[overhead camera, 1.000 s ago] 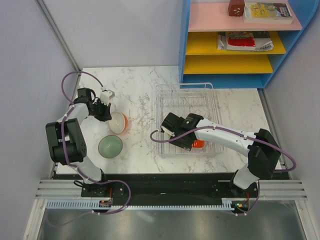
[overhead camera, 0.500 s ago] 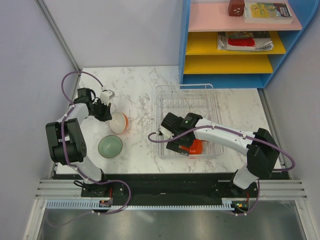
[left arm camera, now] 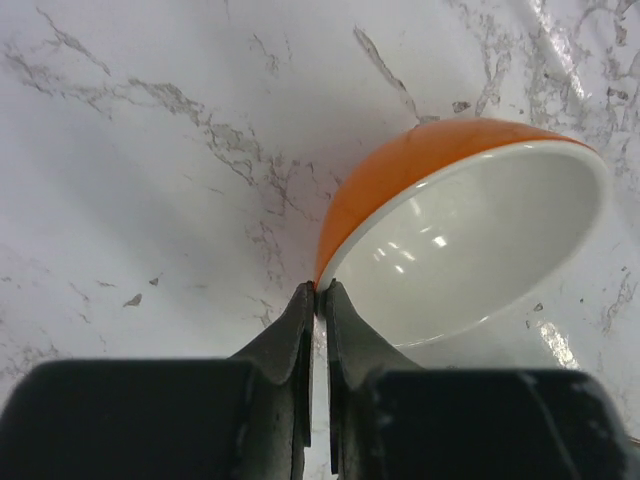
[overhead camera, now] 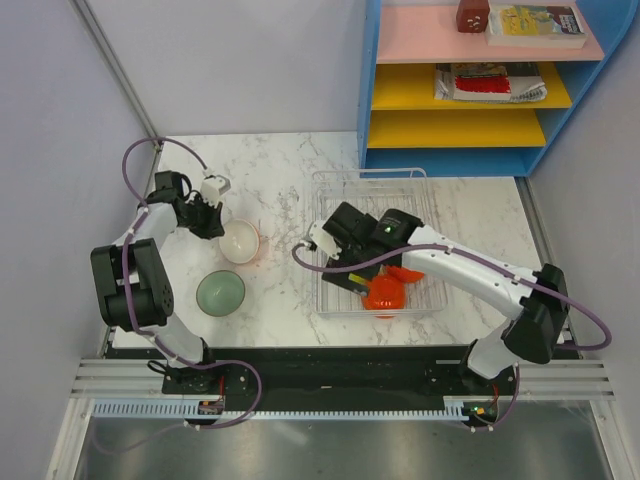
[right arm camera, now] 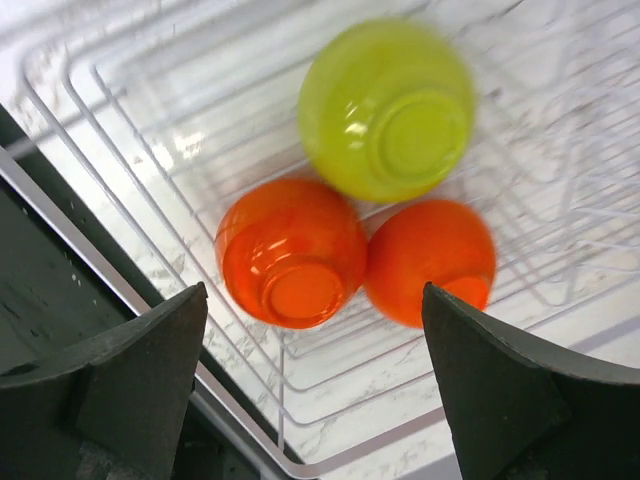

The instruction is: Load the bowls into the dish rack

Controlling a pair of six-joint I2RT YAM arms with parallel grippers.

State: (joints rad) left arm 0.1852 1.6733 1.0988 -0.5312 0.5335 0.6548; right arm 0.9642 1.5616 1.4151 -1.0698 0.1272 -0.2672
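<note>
From above, I am pinching my left gripper [overhead camera: 212, 222] onto the far-left rim of an orange bowl with a white inside [overhead camera: 240, 242], on the marble table [overhead camera: 290, 170] left of the dish rack [overhead camera: 372, 176]. A sage-green bowl [overhead camera: 220, 292] is sitting open side up just nearer, apart from it. My right gripper [overhead camera: 348, 272] is hovering over the rack's near-left part. At my left wrist, the jaws are pressing together on the thin rim, the glossy bowl is tilting its opening toward me, and bare marble is lying all around. At my right wrist, my fingers [right arm camera: 130, 370] are standing wide apart and holding nothing. Below them a yellow-green bowl [right arm camera: 385, 110] and two orange-red bowls [right arm camera: 290, 250] are lying bottoms-up, bunched together on the wires. The rack's rim is running close along the lower left.
</note>
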